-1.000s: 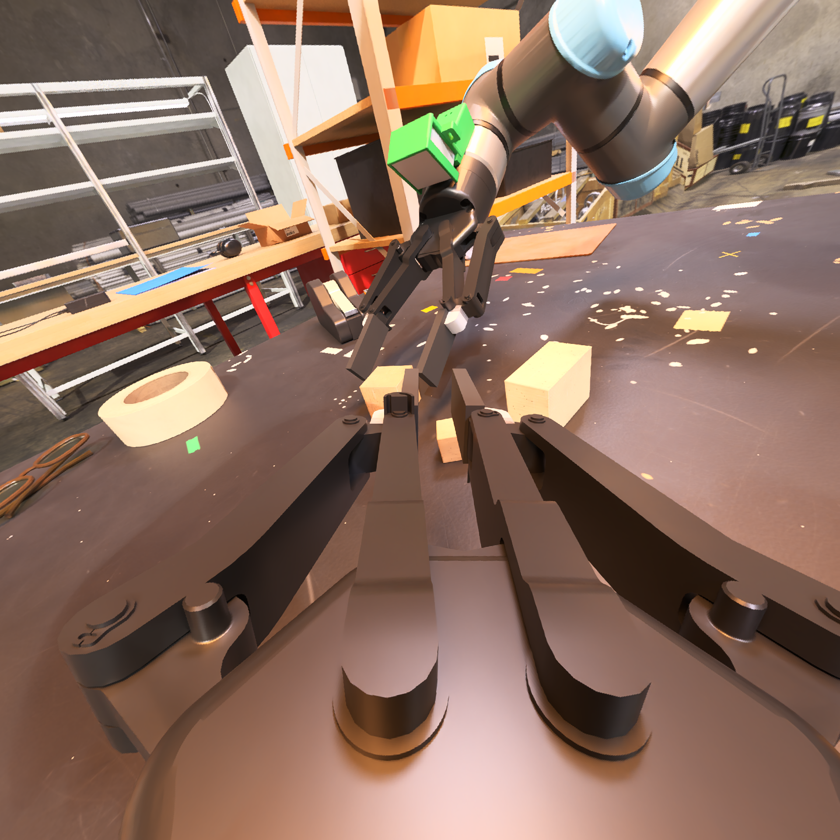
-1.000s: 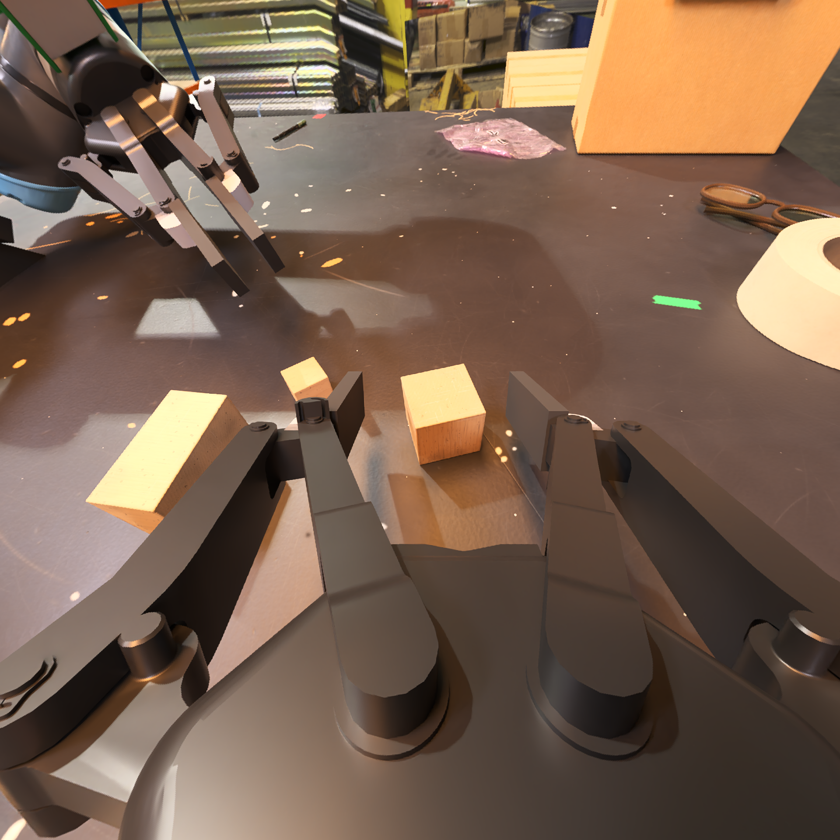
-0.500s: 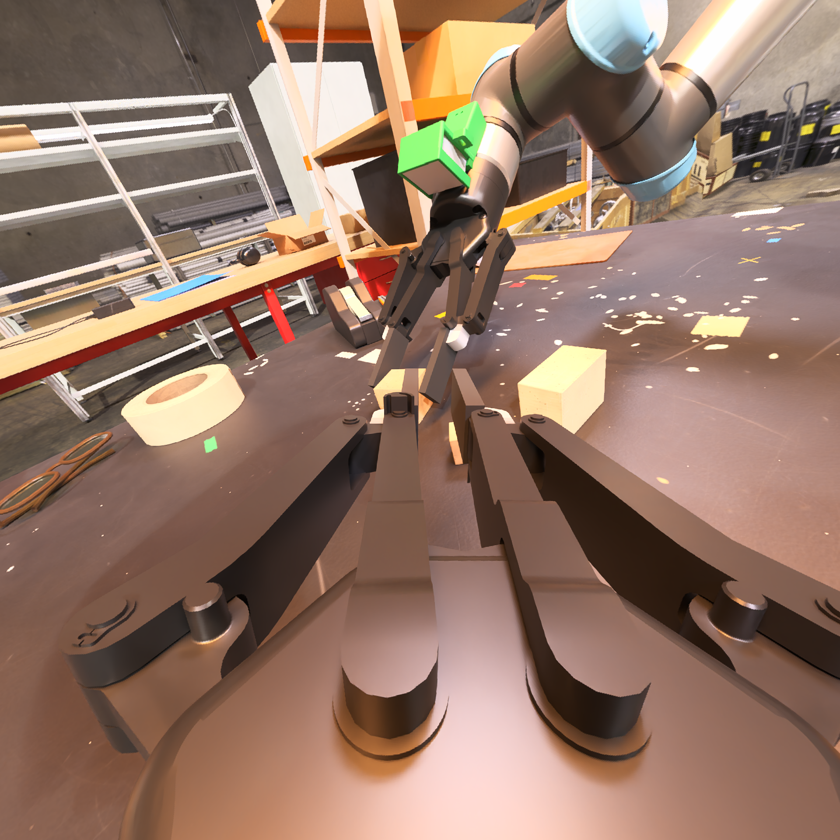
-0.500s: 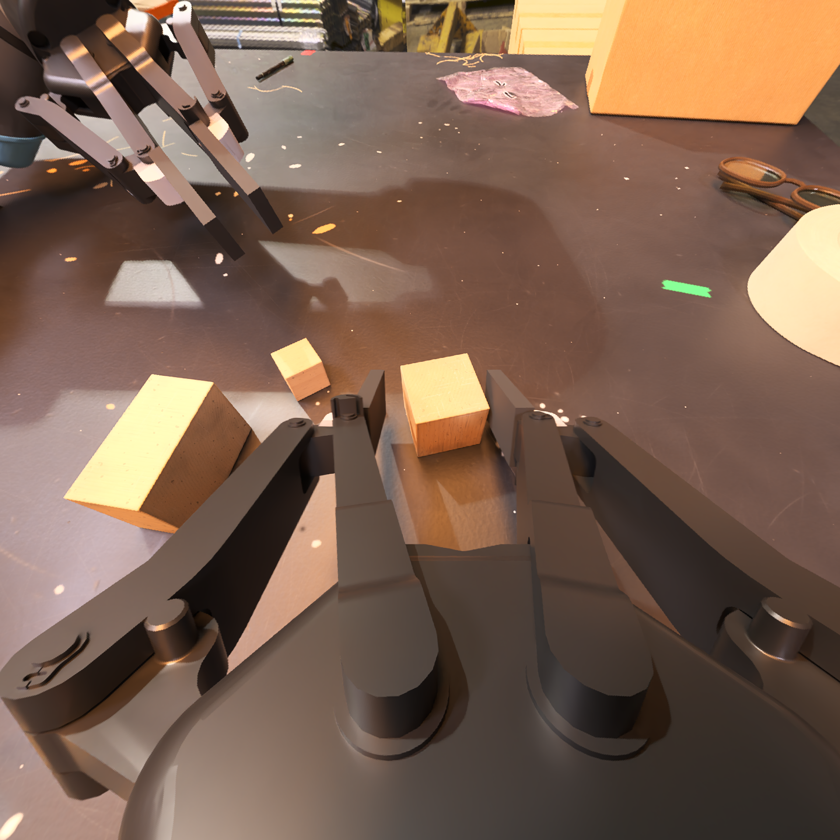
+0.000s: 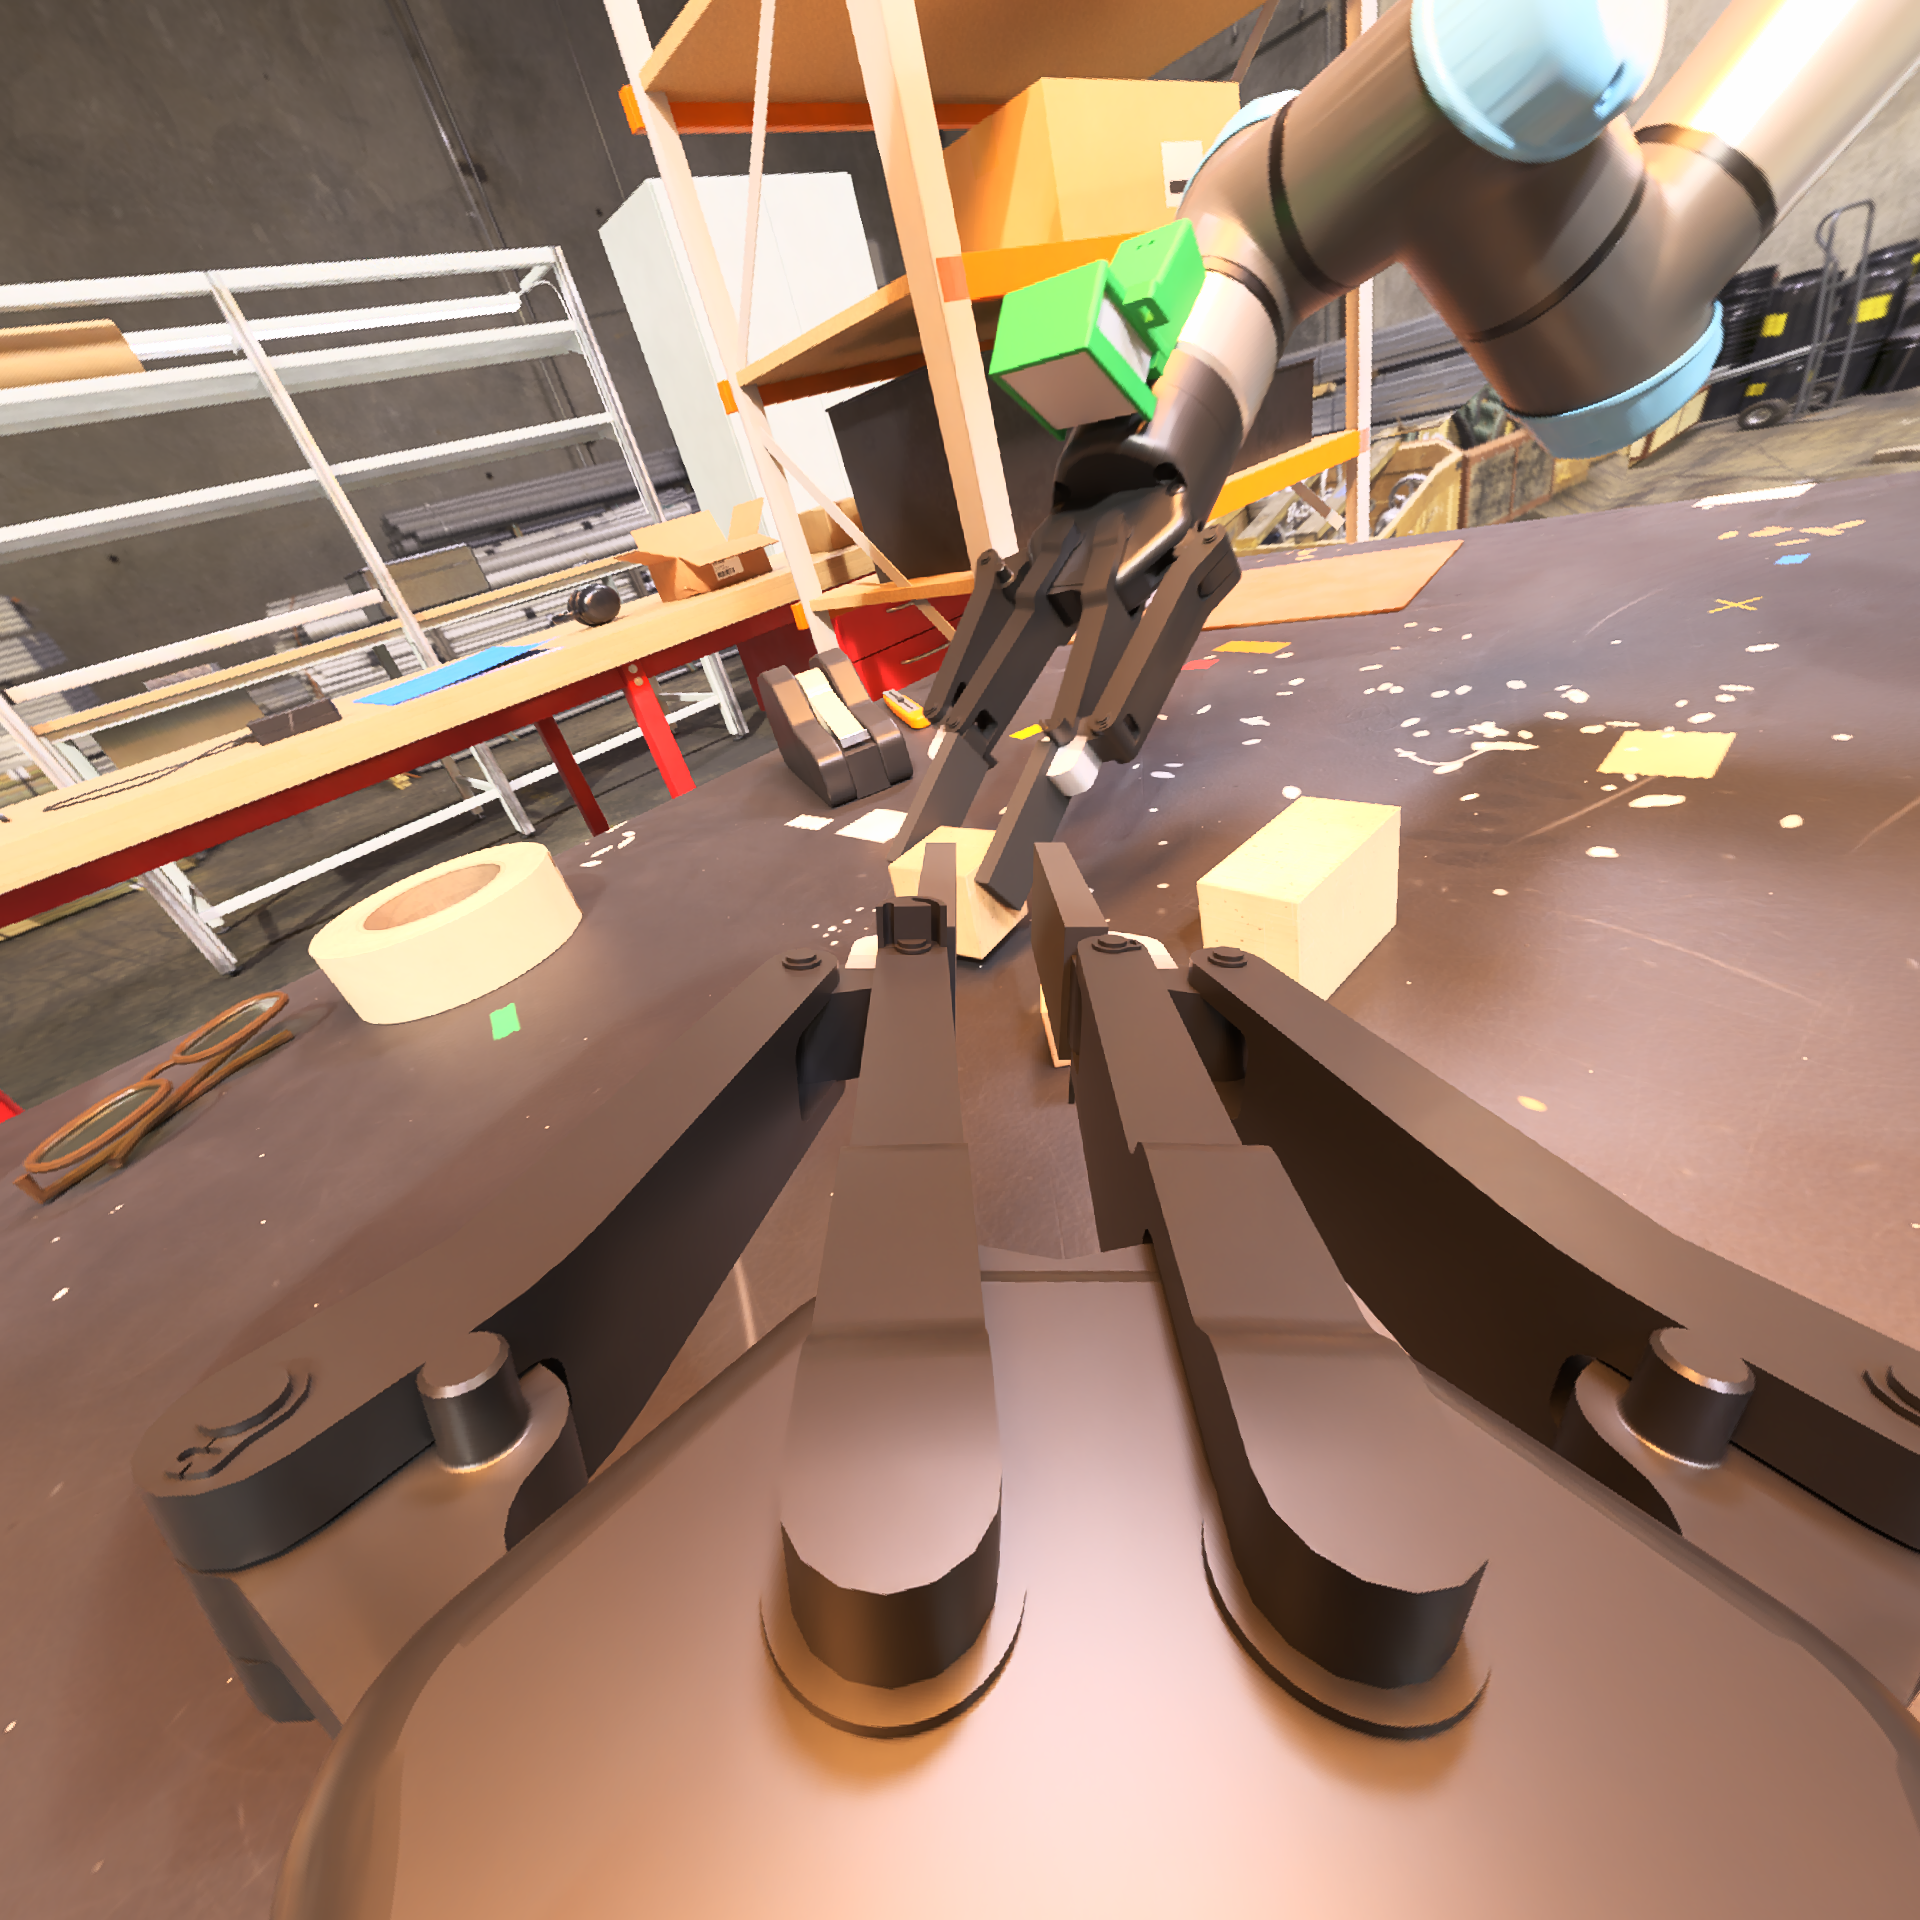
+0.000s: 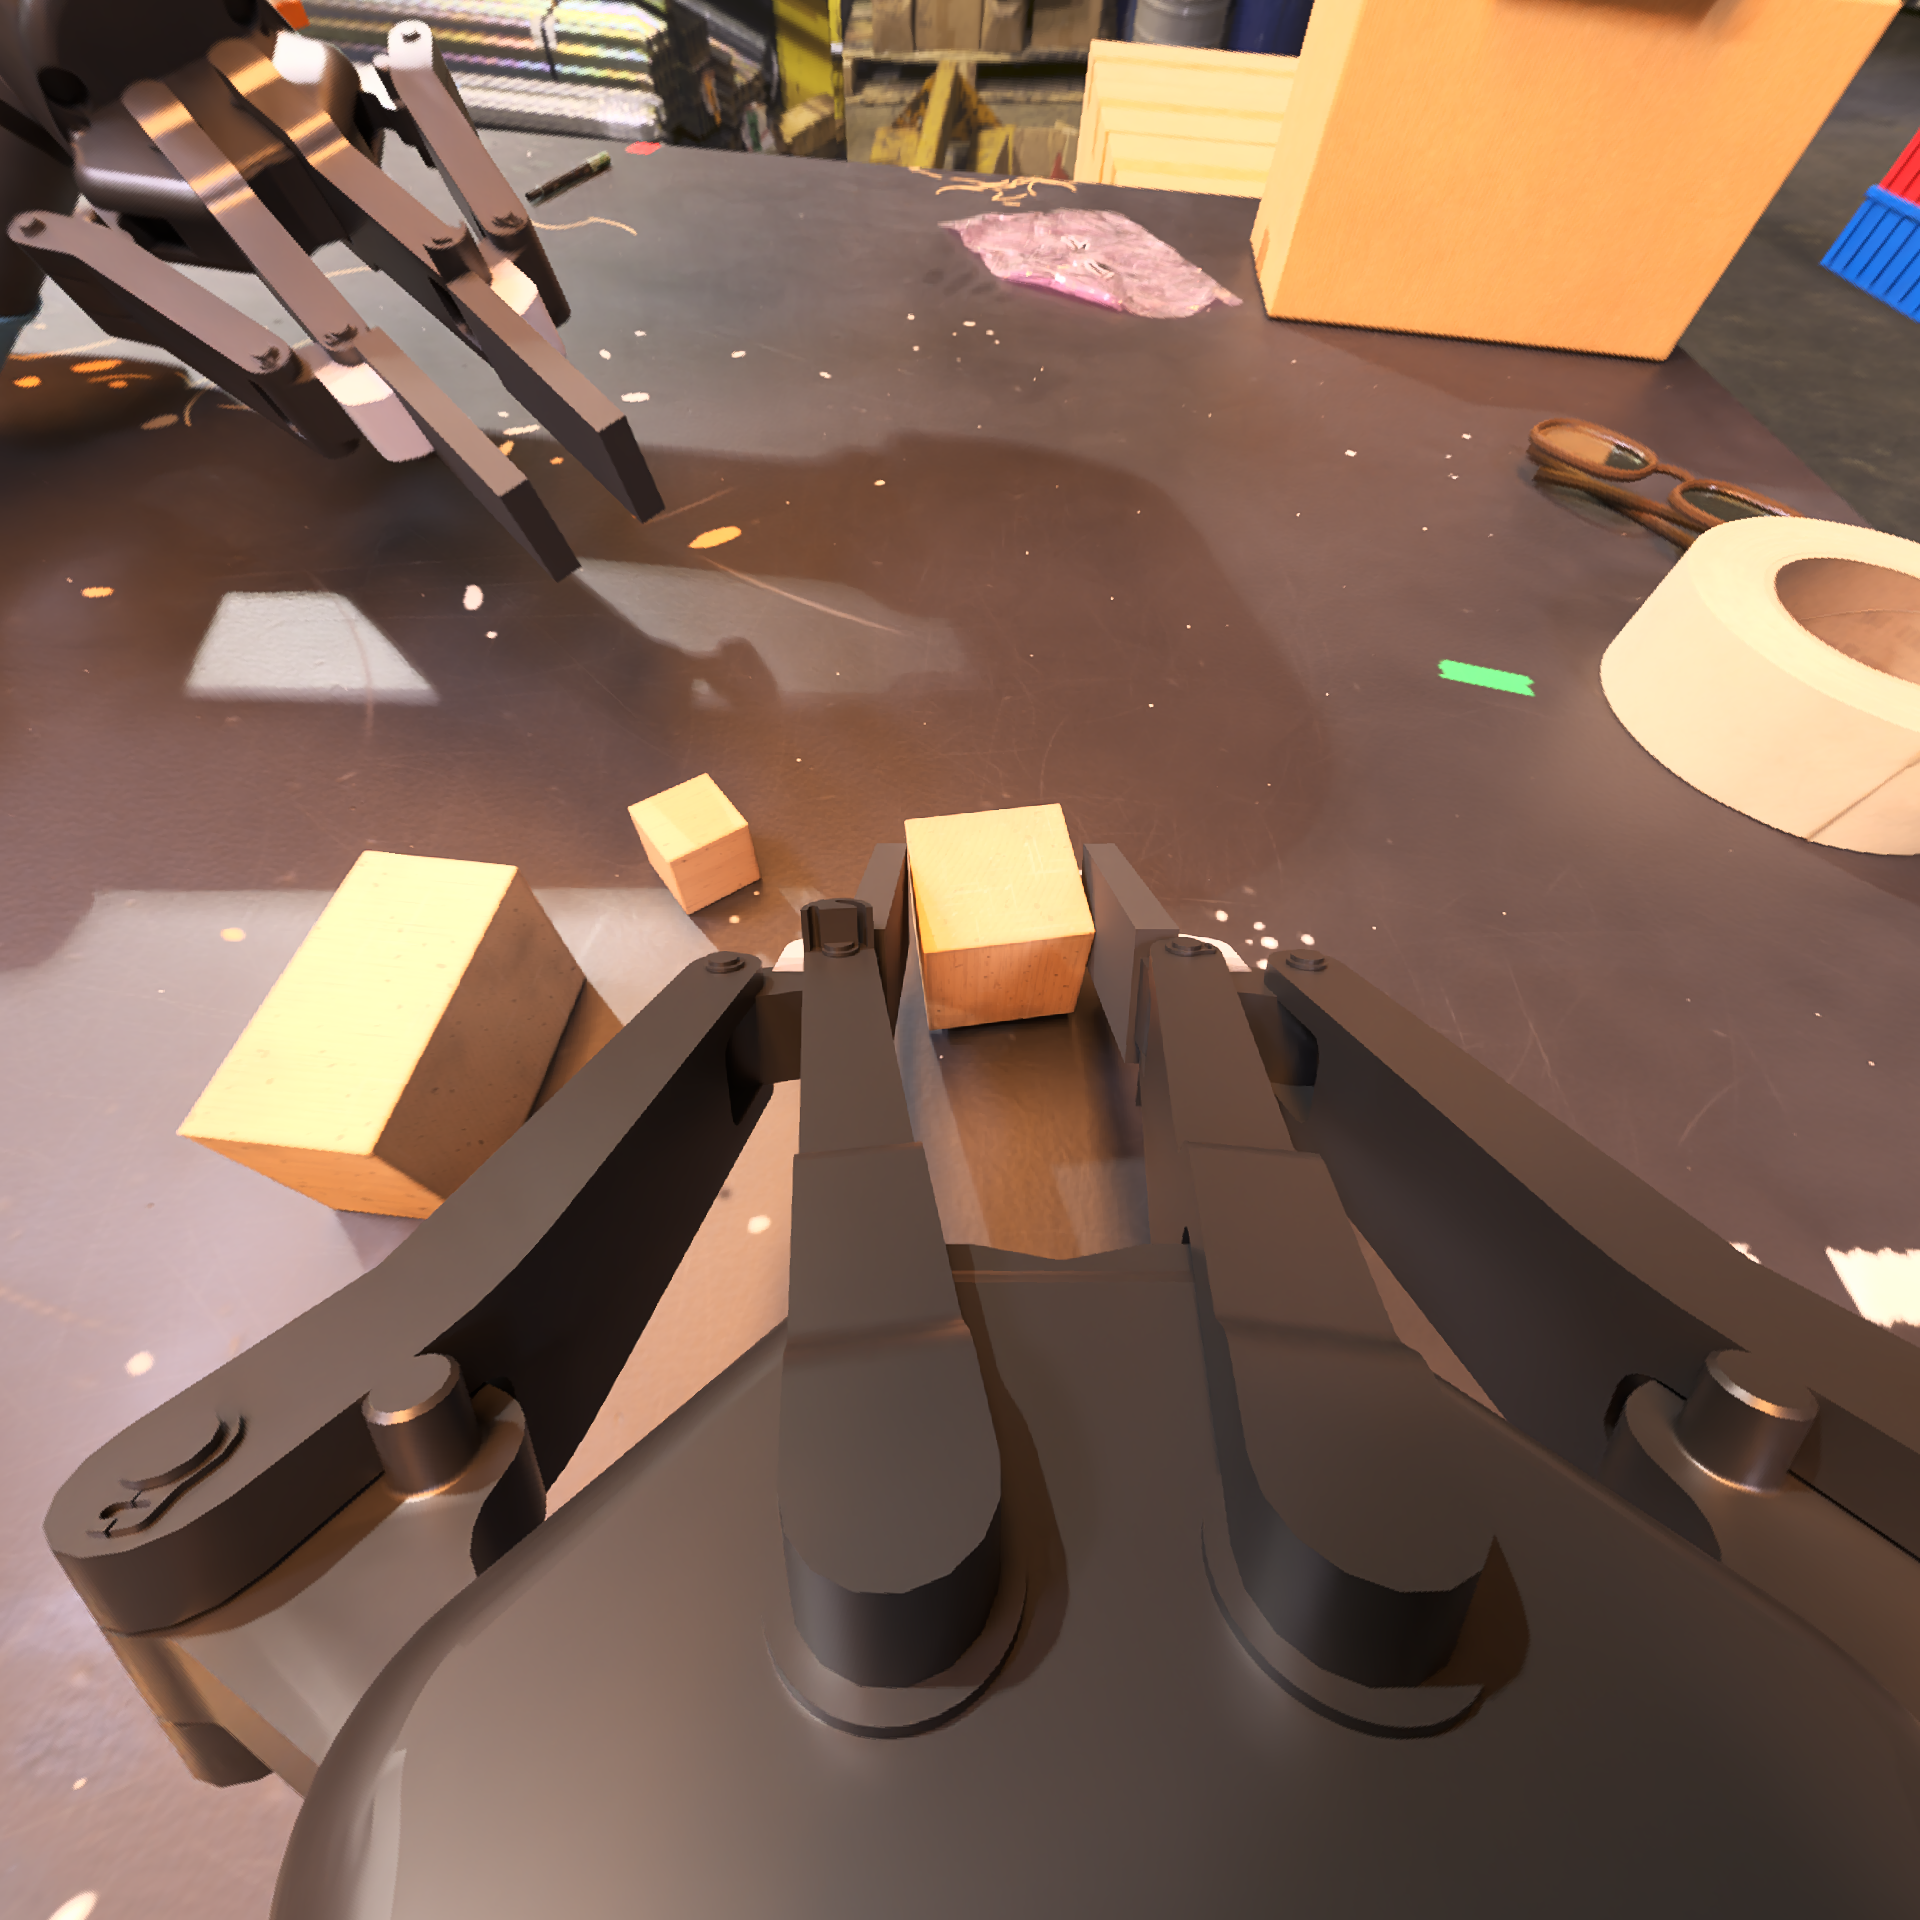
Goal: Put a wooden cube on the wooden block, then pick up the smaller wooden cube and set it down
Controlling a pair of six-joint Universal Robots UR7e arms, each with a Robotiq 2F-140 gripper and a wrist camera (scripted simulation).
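**Right claw clamped on the larger cube**

From the right wrist camera I see my right claw (image 6: 995, 914) closed around the larger wooden cube (image 6: 992, 914), one finger pressed to each side face. I cannot tell whether the cube sits on the dark counter (image 6: 1039, 582) or is just clear of it. The smaller wooden cube (image 6: 694, 840) lies on the counter just to the left of that finger, apart from it. Farther left and nearer the camera rests the wooden block (image 6: 384, 1029), turned at an angle, nothing on top of it.

My left claw (image 6: 597, 525) hangs above the counter beyond the small cube, its fingers drawn near each other with a narrow gap and nothing between them.

Off to the right I see a roll of tape (image 6: 1766, 686), a pair of glasses (image 6: 1652, 488) behind it, and a cardboard box (image 6: 1538, 156) at the far edge.
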